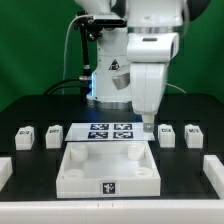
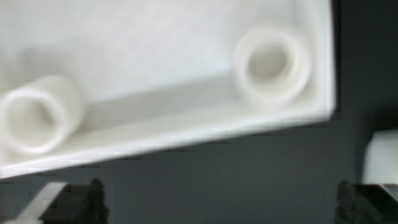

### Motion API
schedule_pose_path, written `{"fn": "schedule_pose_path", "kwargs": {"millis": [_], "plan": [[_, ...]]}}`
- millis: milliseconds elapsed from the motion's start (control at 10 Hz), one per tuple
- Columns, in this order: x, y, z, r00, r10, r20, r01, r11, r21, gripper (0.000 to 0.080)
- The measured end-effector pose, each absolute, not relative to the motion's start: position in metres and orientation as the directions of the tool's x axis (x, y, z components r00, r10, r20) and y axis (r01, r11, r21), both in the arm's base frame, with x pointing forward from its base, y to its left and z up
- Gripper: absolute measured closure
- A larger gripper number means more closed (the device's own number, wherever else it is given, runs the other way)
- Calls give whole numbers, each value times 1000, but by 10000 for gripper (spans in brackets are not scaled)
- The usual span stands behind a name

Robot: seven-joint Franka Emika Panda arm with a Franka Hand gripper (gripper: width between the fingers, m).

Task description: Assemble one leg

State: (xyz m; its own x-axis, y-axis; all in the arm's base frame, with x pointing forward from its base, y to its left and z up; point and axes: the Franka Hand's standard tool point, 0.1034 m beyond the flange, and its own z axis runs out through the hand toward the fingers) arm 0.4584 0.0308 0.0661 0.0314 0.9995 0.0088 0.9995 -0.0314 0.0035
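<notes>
Pincer [image 1: 150, 123] is hanging wide open & empty above the back corner of the base [image 1: 70, 170]. Nearest leg [image 1: 167, 134] is sitting on the table [image 1: 40, 108] just beside pincer. Next it's needing to shift over, centring fingers [image 2: 82, 203] round leg, then dropping straight before closing.

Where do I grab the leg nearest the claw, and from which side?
Probably from straight above: the leg stands apart on the table, between the marker board and another leg. Close the open claw across its two flat side faces near the top, where both neighbours leave gaps.
</notes>
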Motion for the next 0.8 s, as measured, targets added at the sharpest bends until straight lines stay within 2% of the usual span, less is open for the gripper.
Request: {"fn": "schedule_pose_path", "kwargs": {"millis": [200, 400, 600, 800], "plan": [[442, 1, 46, -191, 982, 13, 982, 191, -5, 150], [435, -21, 32, -161, 987, 23, 986, 162, -29, 150], [428, -24, 14, -135, 990, 36, 989, 137, -50, 150], [425, -26, 7, -97, 995, 39, 993, 99, -59, 150]]}}
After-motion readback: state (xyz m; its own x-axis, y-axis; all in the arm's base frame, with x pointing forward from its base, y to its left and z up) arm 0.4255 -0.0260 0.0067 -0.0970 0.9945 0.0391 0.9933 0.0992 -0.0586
